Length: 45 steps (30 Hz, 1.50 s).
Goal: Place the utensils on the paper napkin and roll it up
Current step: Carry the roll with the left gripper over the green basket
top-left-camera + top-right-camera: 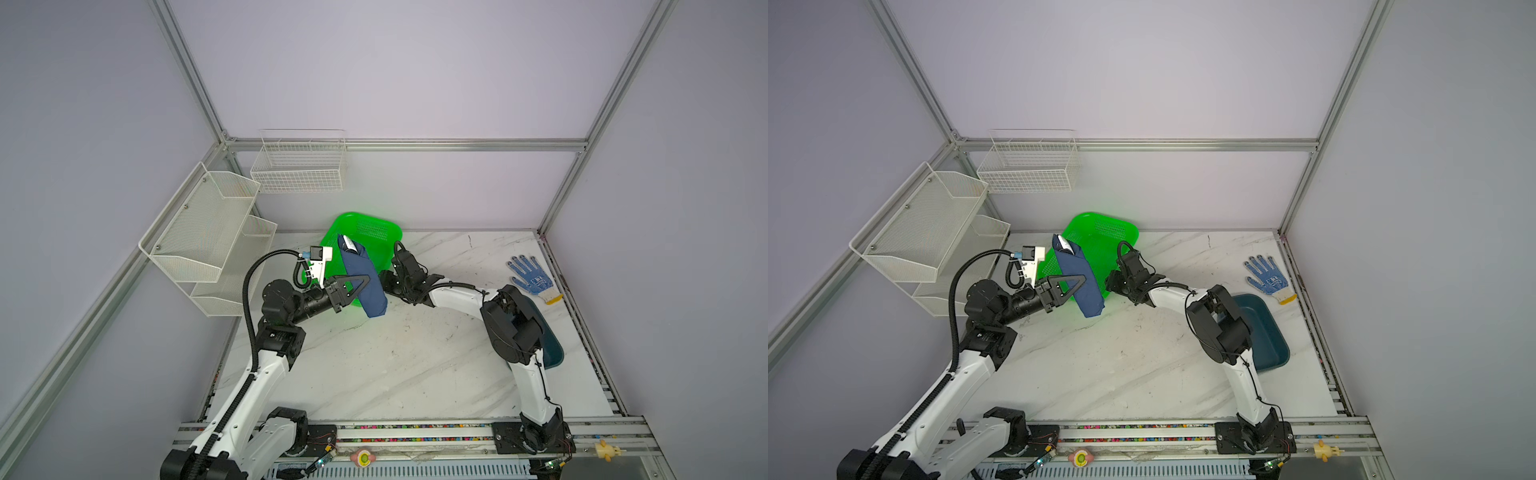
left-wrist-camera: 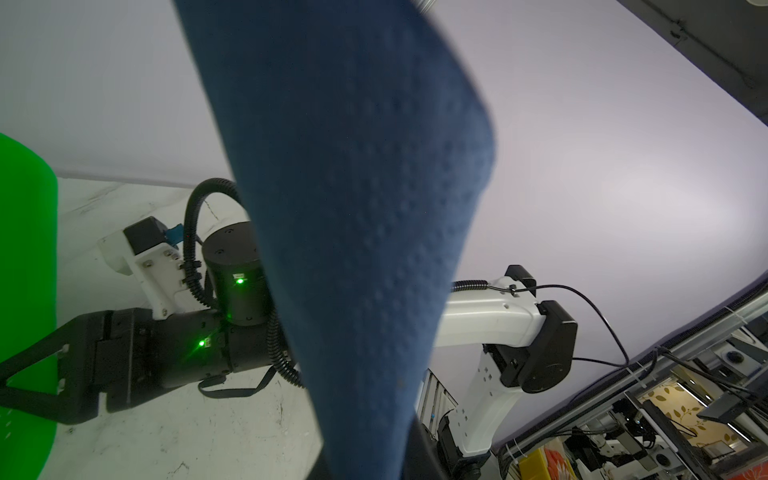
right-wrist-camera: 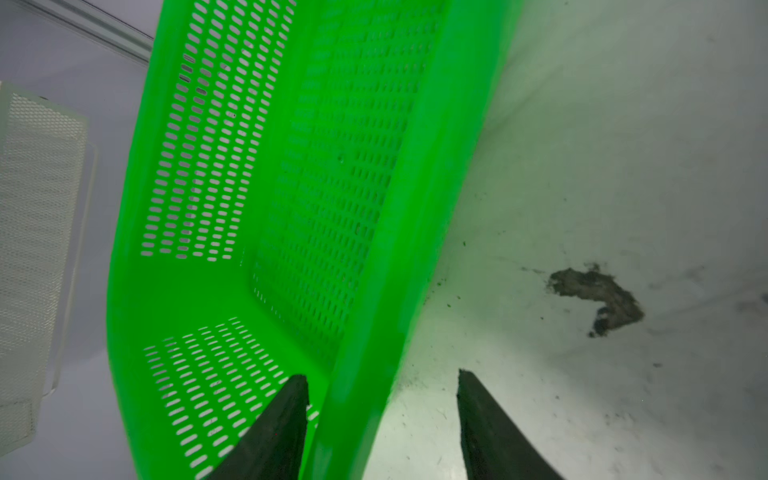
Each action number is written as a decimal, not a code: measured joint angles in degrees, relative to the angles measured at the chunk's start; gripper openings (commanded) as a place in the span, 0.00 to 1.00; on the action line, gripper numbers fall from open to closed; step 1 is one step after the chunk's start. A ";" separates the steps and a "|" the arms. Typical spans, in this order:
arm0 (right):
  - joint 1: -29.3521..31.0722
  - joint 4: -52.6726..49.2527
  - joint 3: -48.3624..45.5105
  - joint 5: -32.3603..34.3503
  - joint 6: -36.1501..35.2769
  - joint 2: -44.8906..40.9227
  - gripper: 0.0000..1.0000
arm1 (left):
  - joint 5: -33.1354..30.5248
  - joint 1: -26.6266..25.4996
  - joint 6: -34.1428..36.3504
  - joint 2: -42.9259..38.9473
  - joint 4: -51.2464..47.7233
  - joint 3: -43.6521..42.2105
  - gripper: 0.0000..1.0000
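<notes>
Marble tabletop (image 1: 395,365), green basket (image 1: 370,228) at back, glove (image 1: 532,278) (blue-dotted), teal tray (image 1: 1266,328)

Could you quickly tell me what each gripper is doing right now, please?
Left gripper: shut on the paper napkin.
Right gripper: open, jaws astride the green basket wall.

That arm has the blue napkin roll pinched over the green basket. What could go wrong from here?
1. The left pincer grips the napkin roll only at its middle. A silver utensil tip pokes out of one end, so cutlery might slide out.
2. The right pincer stands open astride the wall of the green basket. Any nudge could shift the basket.
</notes>
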 measured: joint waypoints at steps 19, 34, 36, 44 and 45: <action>0.00 -7.93 -23.50 10.21 -8.07 -25.20 0.58 | 2.12 0.85 13.20 18.27 -15.89 8.63 0.12; -0.02 -3.10 -29.33 9.68 -8.94 -42.36 0.60 | 4.63 -1.60 27.17 49.66 -28.96 32.70 0.12; -0.02 -2.51 -30.34 9.90 -8.74 -43.60 0.61 | 4.55 -2.29 27.69 52.33 -30.42 34.93 0.12; -0.02 -0.59 -32.54 8.02 -7.39 -44.39 0.61 | 3.56 -4.63 30.75 63.45 -36.96 44.35 0.12; -0.02 -0.46 -32.57 7.67 -7.34 -44.24 0.61 | 3.32 -4.79 30.91 64.46 -37.55 45.09 0.12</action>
